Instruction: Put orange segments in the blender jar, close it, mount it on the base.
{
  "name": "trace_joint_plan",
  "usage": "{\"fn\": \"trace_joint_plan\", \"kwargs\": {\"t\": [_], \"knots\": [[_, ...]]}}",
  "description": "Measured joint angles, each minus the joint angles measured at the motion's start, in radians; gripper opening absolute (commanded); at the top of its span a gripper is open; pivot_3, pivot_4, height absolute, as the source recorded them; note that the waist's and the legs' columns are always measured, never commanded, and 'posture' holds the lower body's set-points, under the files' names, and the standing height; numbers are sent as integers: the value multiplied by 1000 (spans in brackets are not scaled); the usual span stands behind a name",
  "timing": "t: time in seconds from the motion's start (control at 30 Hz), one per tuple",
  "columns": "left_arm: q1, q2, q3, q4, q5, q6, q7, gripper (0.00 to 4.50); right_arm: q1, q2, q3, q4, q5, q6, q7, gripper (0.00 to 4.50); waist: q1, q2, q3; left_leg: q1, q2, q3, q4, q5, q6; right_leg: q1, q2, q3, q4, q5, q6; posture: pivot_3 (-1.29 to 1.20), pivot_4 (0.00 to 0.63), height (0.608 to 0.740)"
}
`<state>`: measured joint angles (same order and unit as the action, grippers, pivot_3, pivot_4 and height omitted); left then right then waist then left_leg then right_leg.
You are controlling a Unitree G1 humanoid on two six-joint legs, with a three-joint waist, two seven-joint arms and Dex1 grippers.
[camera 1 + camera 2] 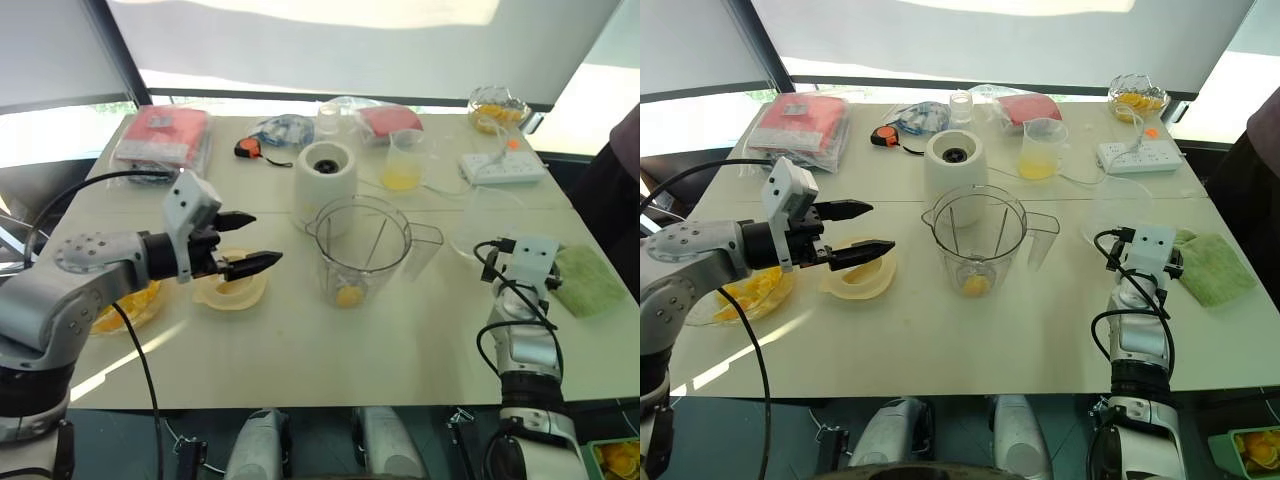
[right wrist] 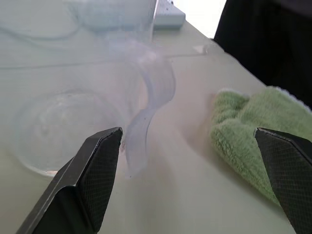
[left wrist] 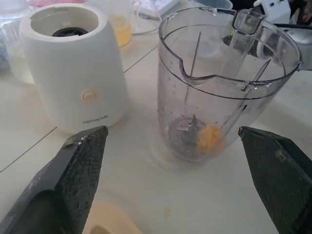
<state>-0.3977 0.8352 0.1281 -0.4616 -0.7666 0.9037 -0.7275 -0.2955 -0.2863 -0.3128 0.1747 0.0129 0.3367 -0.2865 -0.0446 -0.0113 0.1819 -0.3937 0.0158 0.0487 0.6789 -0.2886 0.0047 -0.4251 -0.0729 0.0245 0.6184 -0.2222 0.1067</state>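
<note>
Orange segment [image 3: 210, 138] beside jar's blades

Left gripper [image 1: 246, 243] raised, jaws wide apart, right gripper [image 2: 190, 170] low, seemingly spread

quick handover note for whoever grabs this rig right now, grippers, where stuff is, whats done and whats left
Left gripper: jaws open, empty, held above the table to the left of the blender jar.
Right gripper: jaws open, empty, low over the table by the green cloth.
Jar stands upright on the table in front of the base, not mounted, no lid on.
Done: one orange segment lies at the jar's bottom by the blades.
Left: more orange segments wait in the dish at the robot's left; load them, close the jar, mount it on the base.
</note>
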Motion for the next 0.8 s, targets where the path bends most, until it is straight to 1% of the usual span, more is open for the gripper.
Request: {"fn": "trace_joint_plan", "kwargs": {"t": [0.17,0.3,0.37,0.53,0.67,0.73,0.8], "knots": [[0,0,-32,56,53,-34,-21,4500,63,0,-3,-136,-2,52,13,4481,2,0,0,0,0,0,0,0,0,0,0,0,0,0,0,0,150,740],[-9,15,-75,159,147,-92,-44,4500,137,3,-15,-280,19,98,56,4481,2,0,0,0,0,0,0,0,0,0,0,0,0,0,0,0,150,740],[-33,29,-116,234,214,-143,-70,4500,175,8,-22,-373,54,123,98,4481,2,0,0,0,0,0,0,0,0,0,0,0,0,0,0,0,150,740],[-127,26,-219,449,385,-291,-118,4500,252,13,-22,-565,138,191,202,4481,5,0,0,0,0,0,-1,0,0,-1,0,-1,0,0,0,0,150,740],[-206,11,-309,646,515,-415,-177,4500,365,-30,-28,-742,205,256,305,4481,14,0,0,-2,0,0,-1,0,0,-2,0,-1,-2,0,0,0,150,740],[-262,0,-352,742,572,-463,-214,4500,438,-60,-73,-846,260,289,364,4481,28,-1,0,-4,0,1,-1,0,0,-3,0,-1,-3,0,0,0,150,740],[-313,-3,-384,827,625,-514,-260,4500,536,-101,-148,-964,360,323,452,4481,34,-1,0,-5,0,1,-1,0,0,-3,0,-2,-4,0,0,0,150,740]]}}
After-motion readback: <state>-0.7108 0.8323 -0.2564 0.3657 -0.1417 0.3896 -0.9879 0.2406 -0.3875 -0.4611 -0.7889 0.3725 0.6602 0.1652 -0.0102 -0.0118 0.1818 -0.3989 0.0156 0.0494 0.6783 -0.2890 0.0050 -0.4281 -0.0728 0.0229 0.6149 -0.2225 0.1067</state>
